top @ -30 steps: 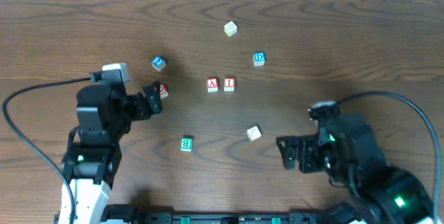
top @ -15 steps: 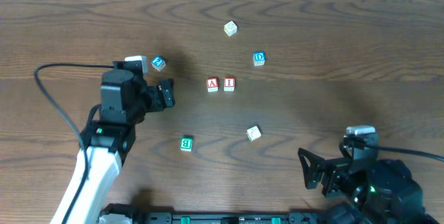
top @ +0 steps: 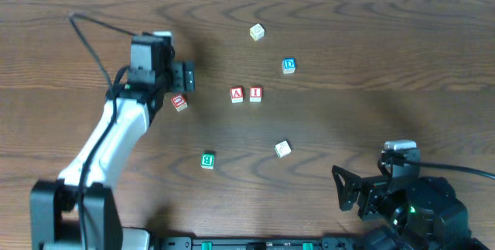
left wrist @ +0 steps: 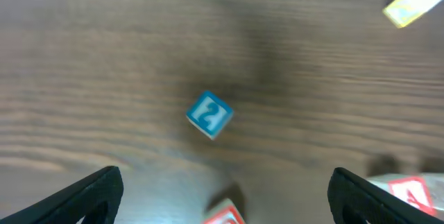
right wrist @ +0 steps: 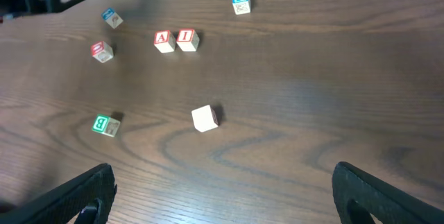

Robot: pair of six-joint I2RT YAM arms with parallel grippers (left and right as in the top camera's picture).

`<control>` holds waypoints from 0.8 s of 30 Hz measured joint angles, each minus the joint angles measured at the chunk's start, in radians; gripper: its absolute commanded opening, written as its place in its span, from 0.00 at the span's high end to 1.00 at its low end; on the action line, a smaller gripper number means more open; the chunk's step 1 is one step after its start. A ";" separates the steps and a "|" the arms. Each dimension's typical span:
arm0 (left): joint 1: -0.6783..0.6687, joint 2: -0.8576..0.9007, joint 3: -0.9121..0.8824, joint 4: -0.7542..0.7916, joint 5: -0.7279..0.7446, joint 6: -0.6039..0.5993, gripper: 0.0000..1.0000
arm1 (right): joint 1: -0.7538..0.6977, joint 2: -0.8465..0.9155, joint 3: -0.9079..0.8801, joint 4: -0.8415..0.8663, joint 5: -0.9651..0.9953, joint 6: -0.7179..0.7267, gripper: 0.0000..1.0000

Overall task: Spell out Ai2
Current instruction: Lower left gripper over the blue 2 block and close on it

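Observation:
The red A block (top: 237, 94) and red I block (top: 255, 94) sit side by side at the table's middle. The blue 2 block (left wrist: 209, 114) lies alone on the wood in the left wrist view, ahead of and between my open left gripper's (left wrist: 225, 186) fingers, not touched. In the overhead view my left gripper (top: 187, 76) covers it. The right wrist view shows the 2 block (right wrist: 111, 18) left of A (right wrist: 164, 41) and I (right wrist: 187, 39). My right gripper (top: 346, 192) is open and empty at the front right.
A small red block (top: 179, 102) lies just below the left gripper. A blue D block (top: 288, 66) and a cream block (top: 257, 31) are farther back. A green B block (top: 207, 159) and another cream block (top: 282, 148) lie nearer the front.
My left arm has swung away from the front, past the small red block, and now hovers over the blue 2 block. My right arm pulled back to the front right, then stayed still.

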 measured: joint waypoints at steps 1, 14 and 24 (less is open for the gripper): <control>0.000 0.034 0.036 -0.014 -0.012 0.026 0.04 | 0.000 0.000 0.000 0.000 0.000 0.000 0.01; 0.002 0.378 0.370 -0.215 -0.054 0.281 0.04 | 0.000 0.000 0.000 0.000 0.000 0.000 0.01; 0.039 0.416 0.392 -0.296 -0.034 0.352 0.00 | 0.000 0.000 0.000 0.000 0.000 0.000 0.01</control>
